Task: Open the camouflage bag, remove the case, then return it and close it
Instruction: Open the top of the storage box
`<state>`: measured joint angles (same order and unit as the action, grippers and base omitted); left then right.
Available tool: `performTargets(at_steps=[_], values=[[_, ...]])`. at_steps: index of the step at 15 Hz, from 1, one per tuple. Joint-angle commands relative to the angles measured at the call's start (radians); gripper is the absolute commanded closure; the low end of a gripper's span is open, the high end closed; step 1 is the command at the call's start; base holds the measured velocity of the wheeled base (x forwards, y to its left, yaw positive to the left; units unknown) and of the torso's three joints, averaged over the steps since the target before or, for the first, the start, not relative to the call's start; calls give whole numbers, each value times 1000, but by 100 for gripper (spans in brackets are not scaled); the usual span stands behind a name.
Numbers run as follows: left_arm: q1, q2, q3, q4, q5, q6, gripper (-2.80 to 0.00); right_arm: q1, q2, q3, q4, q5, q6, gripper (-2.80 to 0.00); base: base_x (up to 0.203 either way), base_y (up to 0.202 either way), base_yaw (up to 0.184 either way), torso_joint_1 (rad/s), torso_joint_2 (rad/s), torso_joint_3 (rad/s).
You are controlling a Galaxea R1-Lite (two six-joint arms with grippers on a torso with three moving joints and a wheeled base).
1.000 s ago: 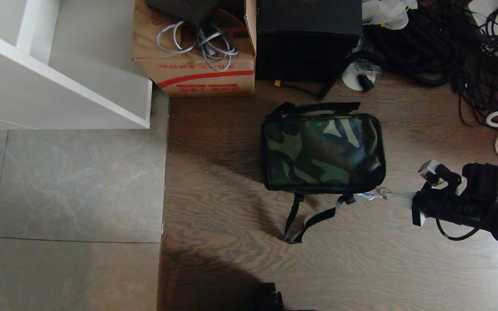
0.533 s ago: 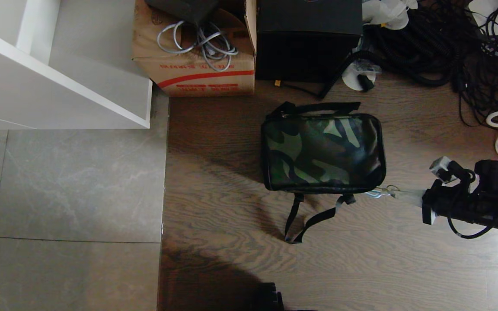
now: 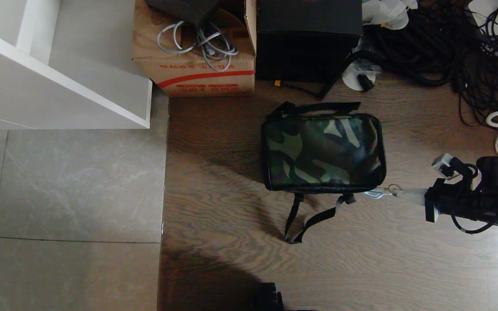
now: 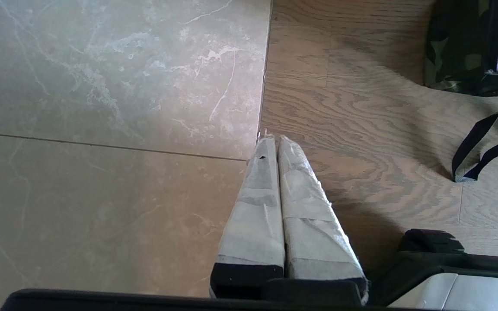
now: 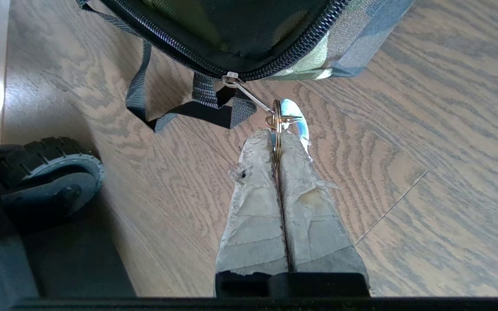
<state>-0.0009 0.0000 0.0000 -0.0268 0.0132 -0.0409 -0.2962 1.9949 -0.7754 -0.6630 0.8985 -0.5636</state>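
Since a second earlier the right hand [image 3: 398, 193] had drawn away from the camouflage bag [image 3: 322, 151] toward the right edge of the head view, and the key ring [image 3: 391, 188] it gripped had travelled with it, while the bag itself had stayed put on the wooden floor [image 3: 231, 207]. The right hand's taped fingers [image 5: 253, 194] were clenched on that ring, which linked through a thin metal pull [image 5: 249, 93] to the zipper slider [image 5: 230, 78] at the bag's near right corner. The bag lay flat, its zipper appearing closed, its black straps [image 3: 305, 218] trailing toward the robot. The case could be seen. The left hand [image 4: 273, 140] hung parked and pressed shut over the seam between the grey tile [image 4: 102, 86] and the wood, well apart from the bag. Beyond the bag stood a cardboard box [image 3: 197, 65] holding grey cables and a tall black box [image 3: 307, 39].
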Motion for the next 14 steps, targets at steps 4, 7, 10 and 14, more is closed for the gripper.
performTargets(at_steps=[4, 7, 10, 14], values=[[-1, 0, 8, -1, 1, -1, 0, -14, -7, -93, 126, 5, 51, 0, 0, 0, 0, 0, 0, 0], [-1, 0, 8, -1, 1, -1, 0, -25, -8, -137, 153, 5, 141, 0, 0, 0, 0, 0, 0, 0], [0, 0, 8, -1, 1, -1, 0, -26, -5, -164, 174, 5, 169, 0, 0, 0, 0, 0, 0, 0], [0, 0, 8, -1, 1, -1, 0, -37, 4, -222, 255, 17, 171, 0, 0, 0, 0, 0, 0, 0]])
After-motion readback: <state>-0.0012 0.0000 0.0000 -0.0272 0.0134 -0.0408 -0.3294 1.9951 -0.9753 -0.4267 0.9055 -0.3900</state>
